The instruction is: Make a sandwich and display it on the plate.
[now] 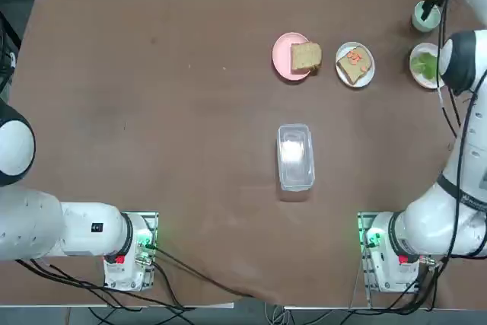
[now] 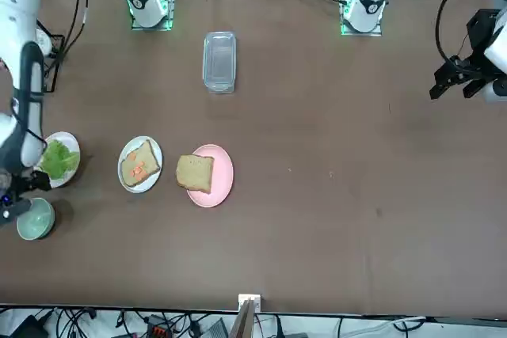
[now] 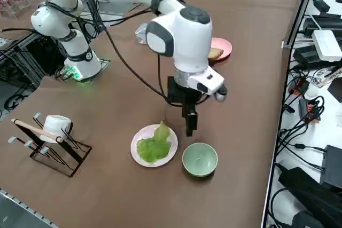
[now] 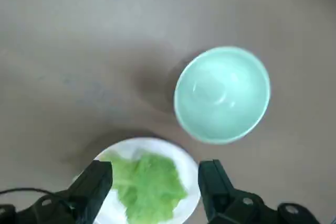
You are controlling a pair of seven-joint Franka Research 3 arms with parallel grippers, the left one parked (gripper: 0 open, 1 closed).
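Overhead view: on a brown table (image 1: 152, 112), an unfinished sandwich lies in separate parts along the far right side. One bread slice dabbed with red sauce (image 1: 354, 63) rests on a small white plate (image 1: 366, 76). Just beside it to the left, a plain second bread slice (image 1: 305, 56) sits on a pink plate (image 1: 281, 56), hanging over that plate's right rim. A clear plastic box (image 1: 295, 156) stands alone near the middle of the table, well apart from the plates.

At the table's right edge, green lettuce (image 3: 153, 145) is heaped on a third, pale plate (image 3: 138, 153), with an empty pale-green bowl (image 3: 200, 159) just beside it. The right gripper (image 3: 189, 124) hangs above the table next to the lettuce plate and the bowl, pointing down. In the wrist view its two black fingers (image 4: 94, 187) stand wide apart with nothing between them, the lettuce showing below the gap and the bowl farther off.

Seen from the side, a black wire rack holding a white cup (image 3: 56, 125) stands near the table's corner, apart from the food.
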